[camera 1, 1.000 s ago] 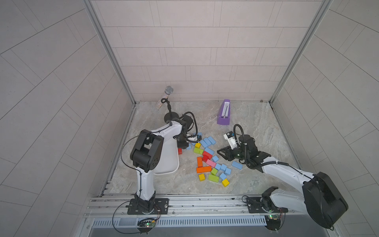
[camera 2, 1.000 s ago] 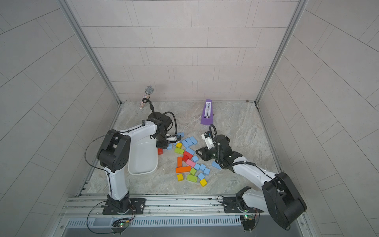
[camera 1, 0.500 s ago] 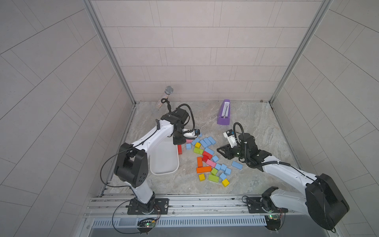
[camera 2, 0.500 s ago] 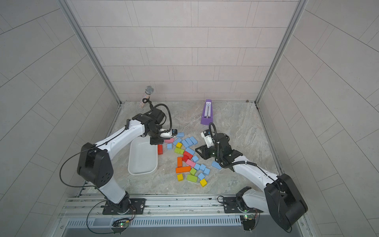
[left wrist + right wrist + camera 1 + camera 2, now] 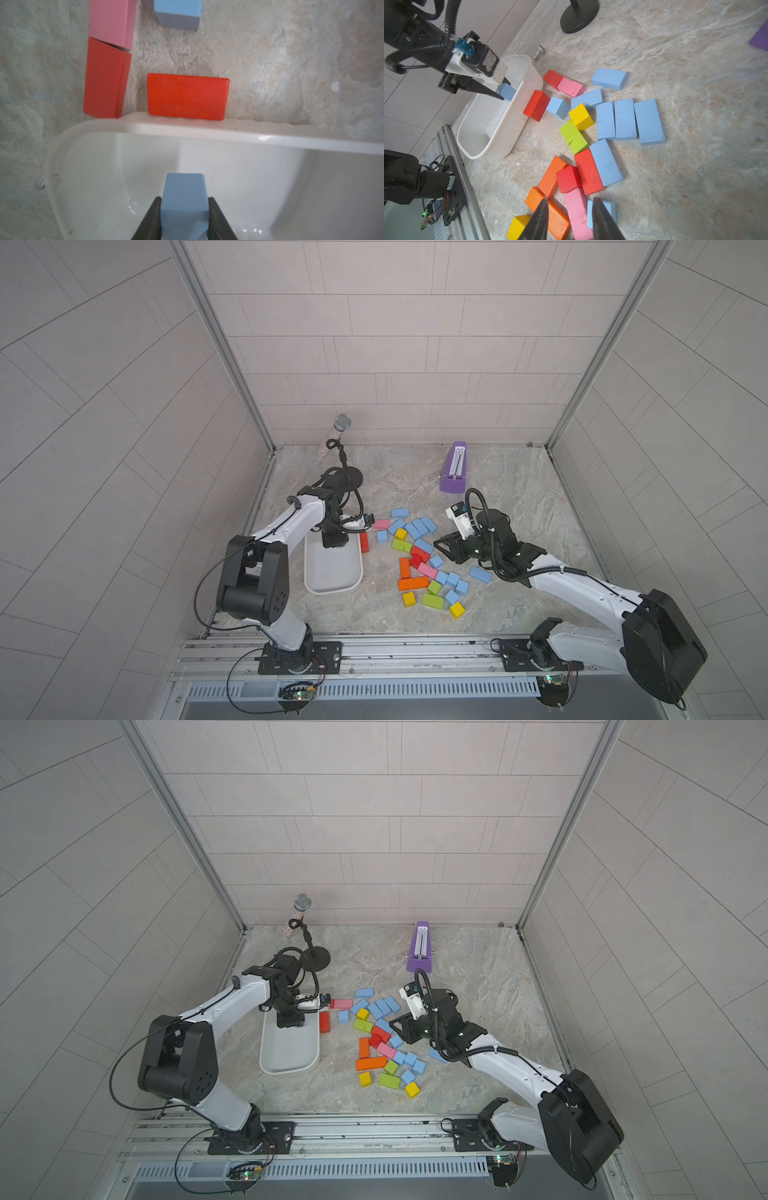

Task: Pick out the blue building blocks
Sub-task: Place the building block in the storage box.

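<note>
Left tool (image 5: 184, 200) over tray (image 5: 207, 131); brick (image 5: 187, 98) alongside.

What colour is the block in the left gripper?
The block is light blue; clearest in left wrist view.

no legible text, brands or numbers, purple metronome (image 5: 454, 470) scale marks too small to read

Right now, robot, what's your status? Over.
Left gripper shut on blue cube, over white tub. Right gripper open, empty, over mixed blocks. Red block beside tub, outside.
</note>
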Robot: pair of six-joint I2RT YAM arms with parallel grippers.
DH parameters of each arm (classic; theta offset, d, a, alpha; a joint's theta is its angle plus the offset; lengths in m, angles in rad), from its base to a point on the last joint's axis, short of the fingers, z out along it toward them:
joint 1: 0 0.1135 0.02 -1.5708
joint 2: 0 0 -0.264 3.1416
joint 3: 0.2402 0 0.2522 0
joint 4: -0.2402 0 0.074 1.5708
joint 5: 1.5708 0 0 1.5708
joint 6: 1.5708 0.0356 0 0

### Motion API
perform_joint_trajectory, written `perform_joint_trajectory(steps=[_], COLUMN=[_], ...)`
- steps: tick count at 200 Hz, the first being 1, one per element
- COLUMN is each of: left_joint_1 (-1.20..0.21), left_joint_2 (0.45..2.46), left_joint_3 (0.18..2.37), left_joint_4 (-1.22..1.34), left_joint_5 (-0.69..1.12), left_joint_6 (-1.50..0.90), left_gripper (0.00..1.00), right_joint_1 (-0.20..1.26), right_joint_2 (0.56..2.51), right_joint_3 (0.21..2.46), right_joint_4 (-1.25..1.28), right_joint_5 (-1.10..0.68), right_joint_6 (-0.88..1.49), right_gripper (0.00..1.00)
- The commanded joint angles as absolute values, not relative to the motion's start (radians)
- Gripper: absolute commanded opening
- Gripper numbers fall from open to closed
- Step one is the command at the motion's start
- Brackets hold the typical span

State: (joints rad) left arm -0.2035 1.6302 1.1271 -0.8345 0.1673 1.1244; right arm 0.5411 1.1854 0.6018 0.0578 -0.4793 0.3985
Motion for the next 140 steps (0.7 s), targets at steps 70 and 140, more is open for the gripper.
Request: perform_joint_trajectory(steps=[70,140], left_joint_1=[-0.210,-0.212], left_joint_2=[1.734,1.757], left_joint_3=[1.171,1.178], left_joint_4=[-0.709,-0.680], left_joint_5=[0.252,0.268], left_joint_6=[1.129,1.112], left_gripper=[0.32,0.44], right_joint_1=[0.549,0.554], right_joint_2=[1.181,1.202], right_joint_3=[0.601,0.601], right_joint_4=[0.049,0.055], right_joint_5=[-0.446,-0.449], right_joint_6=[0.401,0.403], right_gripper=[0.37,0.37])
